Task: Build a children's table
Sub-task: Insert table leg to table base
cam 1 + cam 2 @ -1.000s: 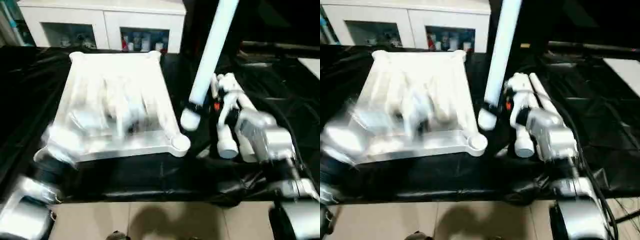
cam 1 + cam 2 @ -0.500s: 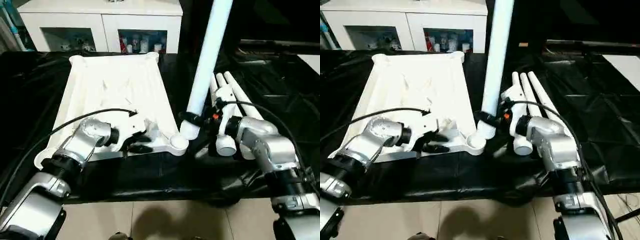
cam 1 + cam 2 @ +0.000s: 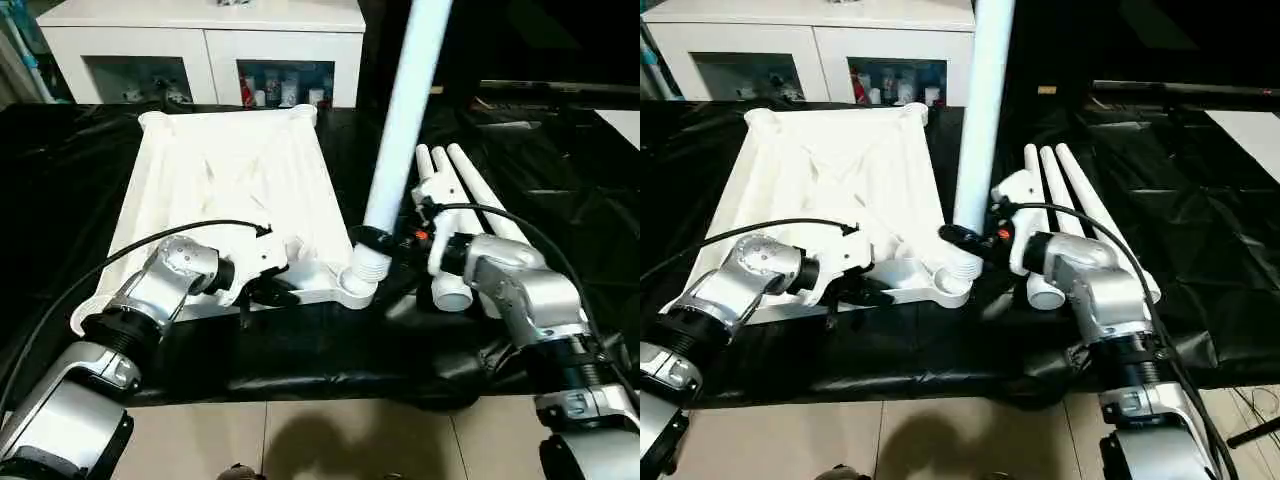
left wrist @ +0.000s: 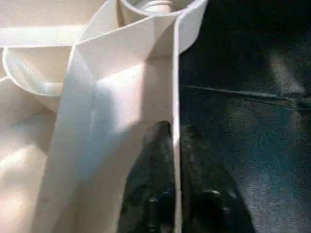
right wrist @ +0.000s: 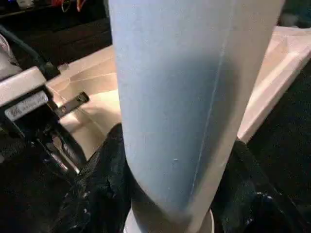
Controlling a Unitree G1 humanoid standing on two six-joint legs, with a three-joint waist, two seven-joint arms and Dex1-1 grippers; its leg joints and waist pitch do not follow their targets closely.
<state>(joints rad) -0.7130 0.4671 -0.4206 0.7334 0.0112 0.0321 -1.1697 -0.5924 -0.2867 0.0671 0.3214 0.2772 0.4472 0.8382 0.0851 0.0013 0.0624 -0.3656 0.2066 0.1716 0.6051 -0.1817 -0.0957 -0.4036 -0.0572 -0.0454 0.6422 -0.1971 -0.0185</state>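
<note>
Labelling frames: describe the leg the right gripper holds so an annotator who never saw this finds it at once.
Start at the white tabletop lying ribbed side up on the black sheet. At its near corner on the robot's right, the right gripper clamps one white leg just above its threaded end, at the corner socket. It stands nearly upright; the three spare legs lie flat beside it.
</note>
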